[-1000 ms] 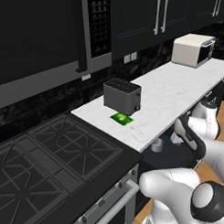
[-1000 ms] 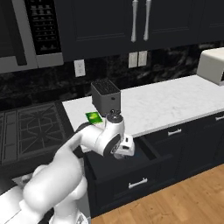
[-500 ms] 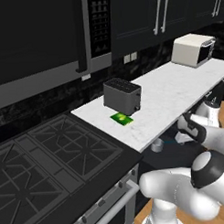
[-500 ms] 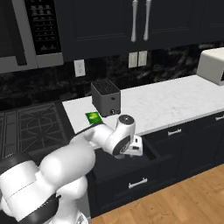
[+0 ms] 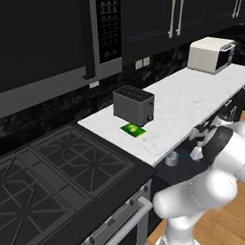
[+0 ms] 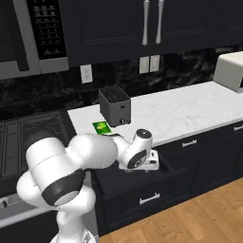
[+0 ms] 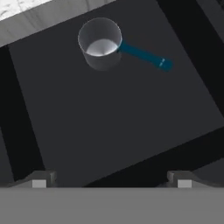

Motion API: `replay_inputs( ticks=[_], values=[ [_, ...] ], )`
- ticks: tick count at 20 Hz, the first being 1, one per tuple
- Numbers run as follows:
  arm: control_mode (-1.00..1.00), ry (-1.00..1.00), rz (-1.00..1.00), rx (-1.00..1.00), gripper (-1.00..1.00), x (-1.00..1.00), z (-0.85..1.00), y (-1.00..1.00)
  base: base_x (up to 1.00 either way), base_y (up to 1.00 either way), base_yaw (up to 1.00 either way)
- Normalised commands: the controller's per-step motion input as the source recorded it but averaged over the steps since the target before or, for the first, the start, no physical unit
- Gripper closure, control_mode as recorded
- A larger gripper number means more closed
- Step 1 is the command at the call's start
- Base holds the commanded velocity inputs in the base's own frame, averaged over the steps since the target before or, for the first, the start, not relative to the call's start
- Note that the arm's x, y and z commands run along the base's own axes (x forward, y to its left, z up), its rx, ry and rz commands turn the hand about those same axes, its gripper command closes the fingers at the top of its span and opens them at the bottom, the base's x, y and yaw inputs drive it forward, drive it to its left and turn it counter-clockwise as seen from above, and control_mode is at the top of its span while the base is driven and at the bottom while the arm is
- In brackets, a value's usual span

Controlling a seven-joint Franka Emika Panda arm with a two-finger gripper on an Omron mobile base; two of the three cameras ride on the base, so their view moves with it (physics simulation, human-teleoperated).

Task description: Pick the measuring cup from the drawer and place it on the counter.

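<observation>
With the jaws spread wide and empty, the gripper (image 7: 111, 181) hangs over the open drawer (image 7: 109, 131); the measuring cup (image 7: 101, 43) sits upright near its counter-side wall. Risk: descent off-centre, fingers nudging the round bowl or teal handle (image 7: 144, 54) aside. Counter (image 5: 193, 99) overhang crowds the approach; toaster (image 5: 134, 105), green packet (image 5: 133, 129) limit placement.
</observation>
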Motion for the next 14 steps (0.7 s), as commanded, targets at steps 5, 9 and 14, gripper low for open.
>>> replay_inputs(
  ticks=[5, 9, 14],
  values=[
    [-1.0, 0.02, 0.14, 0.06, -1.0, 0.16, -0.66, -0.44, 0.0, 0.0, 0.0],
    [-1.0, 0.18, 0.13, 0.02, -1.0, 0.0, -0.99, -0.32, 0.0, 0.0, 0.0],
    [-1.0, 0.19, 0.02, 0.02, -1.0, -0.86, -0.64, -0.87, 0.0, 0.0, 0.0]
  ],
)
